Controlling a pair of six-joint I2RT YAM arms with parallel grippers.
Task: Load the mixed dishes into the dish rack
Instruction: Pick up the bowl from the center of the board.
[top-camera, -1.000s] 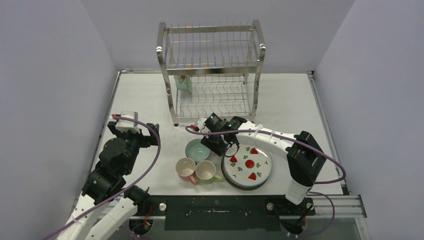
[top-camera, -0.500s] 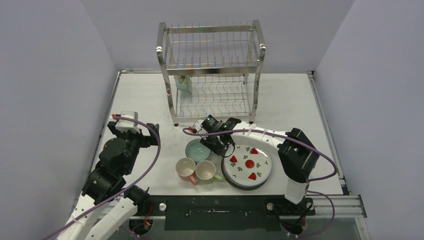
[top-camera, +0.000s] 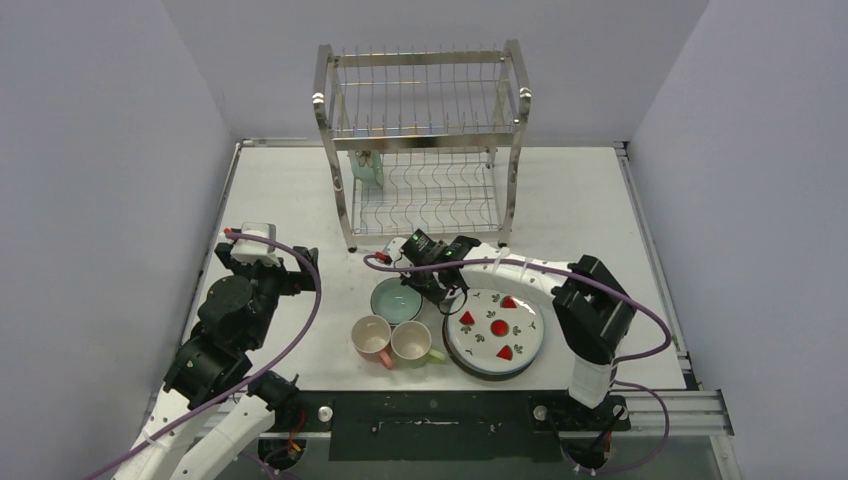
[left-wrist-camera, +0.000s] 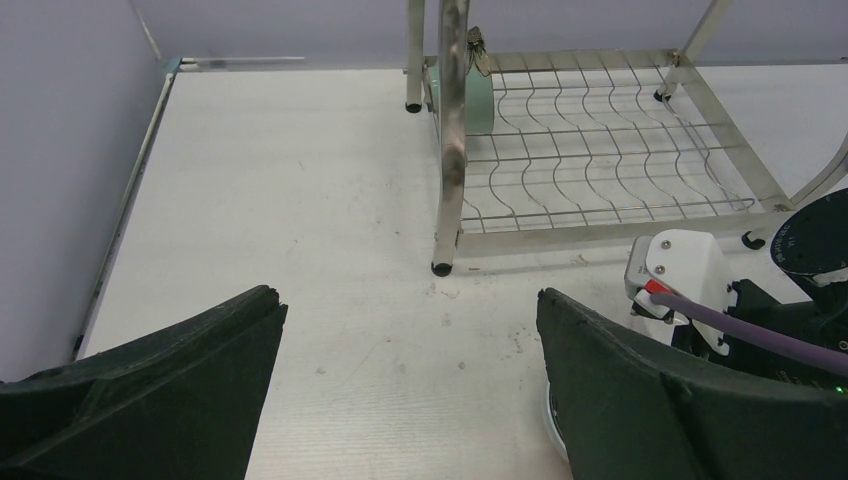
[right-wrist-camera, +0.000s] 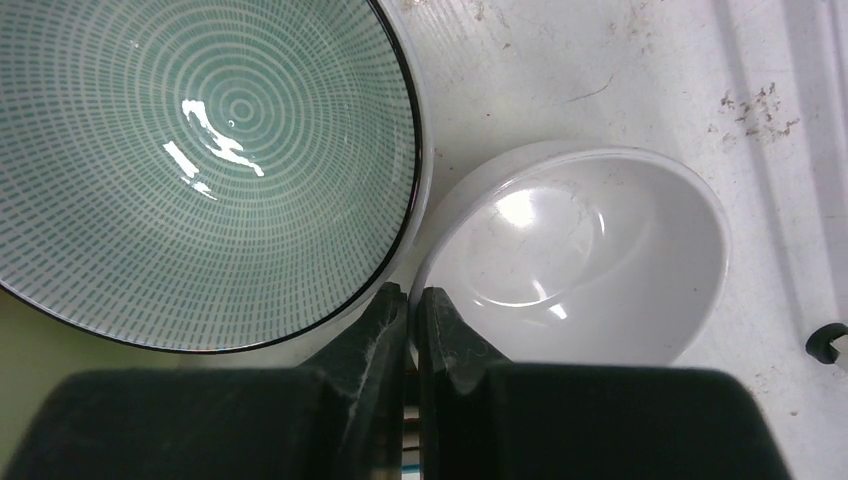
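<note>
Just beside white bowl (right-wrist-camera: 590, 260), mint-green bowl (right-wrist-camera: 200, 170).

Glossy white bowl (right-wrist-camera: 590, 250), shiny steel rack (top-camera: 420, 57)

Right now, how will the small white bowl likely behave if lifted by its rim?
The white bowl looks glossy and glazed, so probably rigid but slippery under the right gripper closed at its rim. Held at one edge, it may hang tilted. The mint-green bowl close beside it might get nudged.
</note>
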